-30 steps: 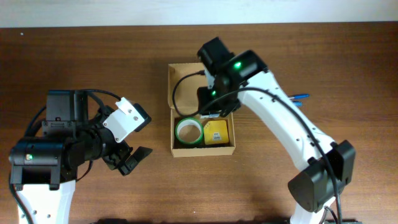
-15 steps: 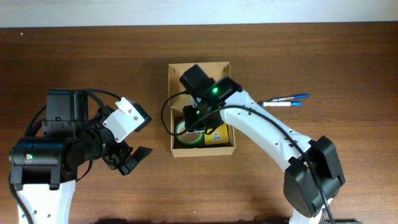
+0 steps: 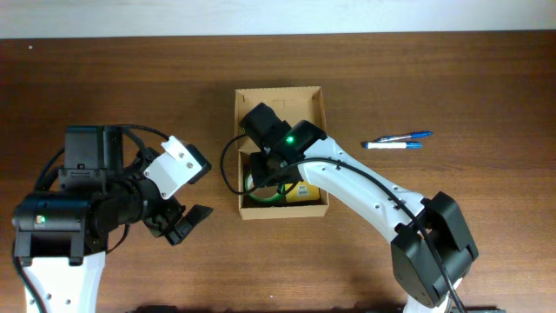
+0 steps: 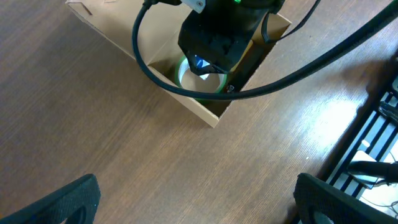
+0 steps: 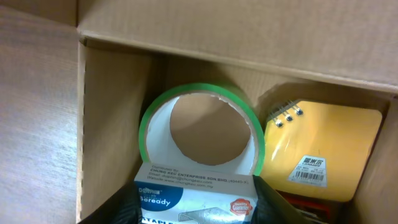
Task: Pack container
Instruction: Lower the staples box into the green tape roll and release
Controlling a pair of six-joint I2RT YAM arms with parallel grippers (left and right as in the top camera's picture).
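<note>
The tan cardboard container (image 3: 280,94) stands open at the table's middle; it also shows in the left wrist view (image 4: 205,112) and right wrist view (image 5: 112,93). Inside lie a green tape roll (image 5: 202,134) and a yellow spiral notepad (image 5: 323,155). My right gripper (image 5: 196,202) is shut on a white and blue staples box (image 5: 193,190), held just above the tape roll inside the container. In the overhead view the right wrist (image 3: 276,148) covers the container's left half. My left gripper (image 3: 178,224) is open and empty over bare table, left of the container.
Two blue pens (image 3: 397,141) lie on the table right of the container. The container's flap lid (image 3: 280,97) lies open at the far side. The table's right edge with dark equipment (image 4: 373,124) shows in the left wrist view.
My right arm has moved left and down into the container with the staples box, now over the tape roll. The pens became uncovered. The left arm has not moved.
</note>
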